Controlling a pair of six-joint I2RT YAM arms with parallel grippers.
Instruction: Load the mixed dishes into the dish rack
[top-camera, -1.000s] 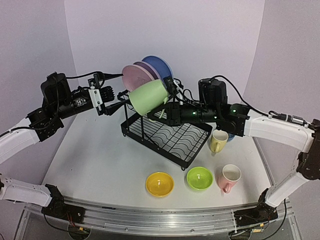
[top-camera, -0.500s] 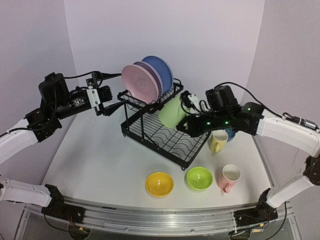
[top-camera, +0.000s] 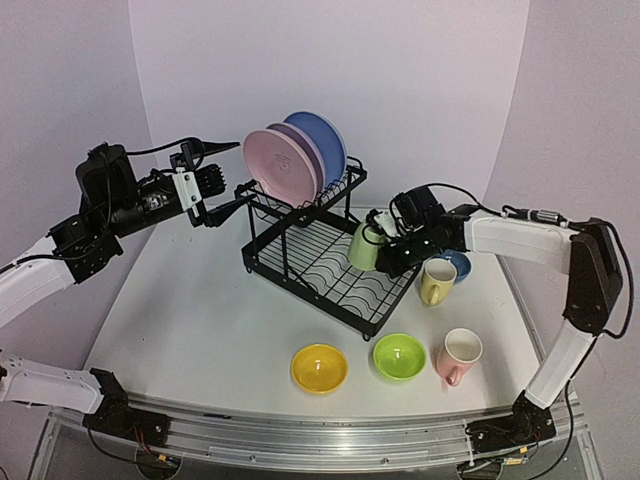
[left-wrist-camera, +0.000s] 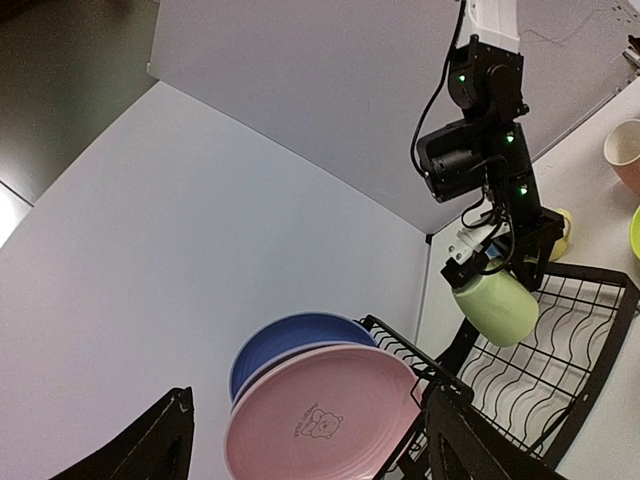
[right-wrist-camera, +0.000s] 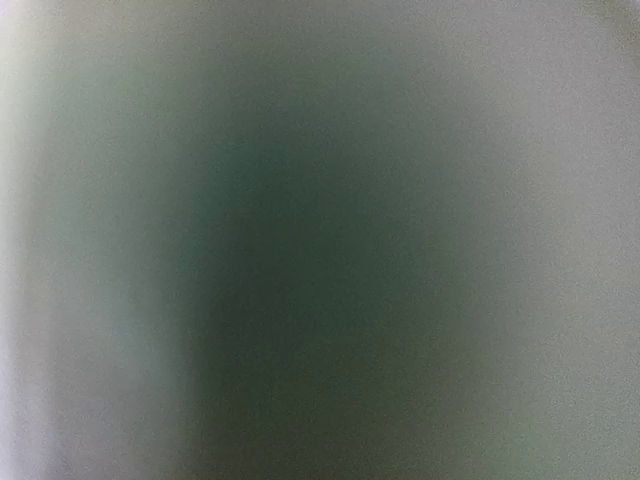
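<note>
The black wire dish rack stands mid-table. The pink plate, lavender plate and blue plate stand upright on its upper shelf. My right gripper is shut on the light green mug, holding it tilted over the right part of the lower tray. The mug fills the right wrist view as a blur. My left gripper is open and empty, just left of the plates. The left wrist view shows the pink plate, the blue plate, the mug and the rack.
A yellow mug and a blue bowl sit right of the rack. A yellow bowl, a lime bowl and a pink mug line the front of the table.
My right arm carried the light green mug from beside the plates, high at the rack's left, down and right over the lower tray. My left gripper hardly moved.
</note>
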